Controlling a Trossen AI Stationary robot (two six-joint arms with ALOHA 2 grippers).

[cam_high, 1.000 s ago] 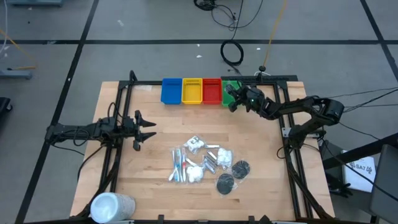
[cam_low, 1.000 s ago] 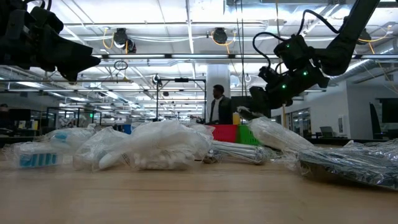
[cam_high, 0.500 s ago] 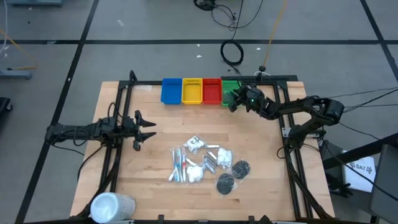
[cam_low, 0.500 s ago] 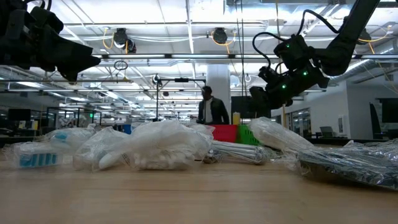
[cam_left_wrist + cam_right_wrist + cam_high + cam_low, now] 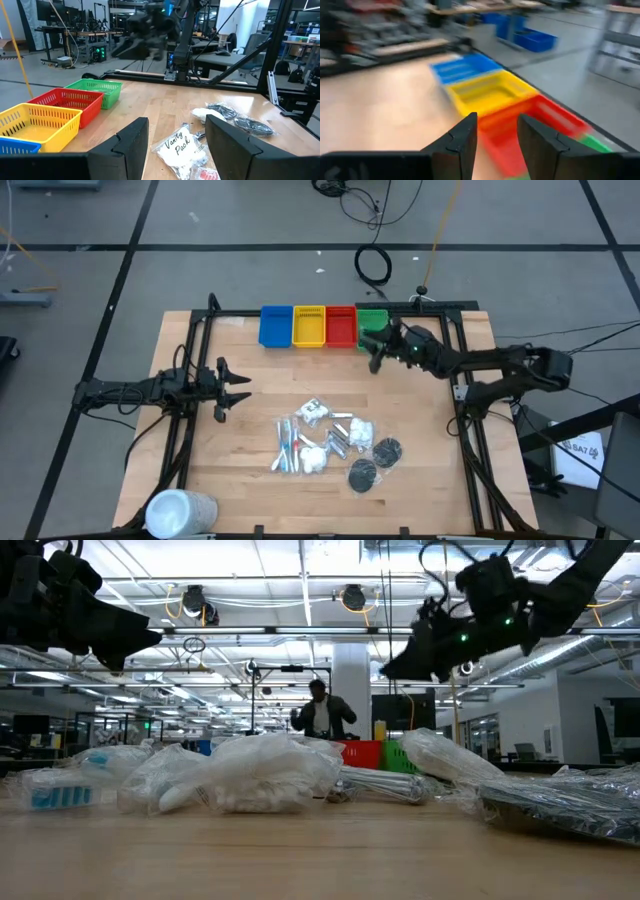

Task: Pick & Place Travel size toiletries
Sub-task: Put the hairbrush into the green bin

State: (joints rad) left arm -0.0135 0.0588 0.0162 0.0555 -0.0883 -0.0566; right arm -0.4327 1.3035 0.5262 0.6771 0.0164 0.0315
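Right gripper (image 5: 375, 350), fingers apart and empty, is still above the green mesh plastic bin (image 5: 371, 321), so a drop looks done. Clear-wrapped travel toiletries pile (image 5: 330, 442) waits mid-table for my next pick; left gripper (image 5: 232, 387) hovers open beside it.

High overhead; low table-level; wrists forward — all share bins (image 5: 325, 326)

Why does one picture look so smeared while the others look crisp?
Right wrist view: the blue bin, yellow bin and red bin are streaked with motion blur. Left wrist view: the bins and a lettered packet are sharp. Low view: bright ceiling lights leave both arms as dark silhouettes.
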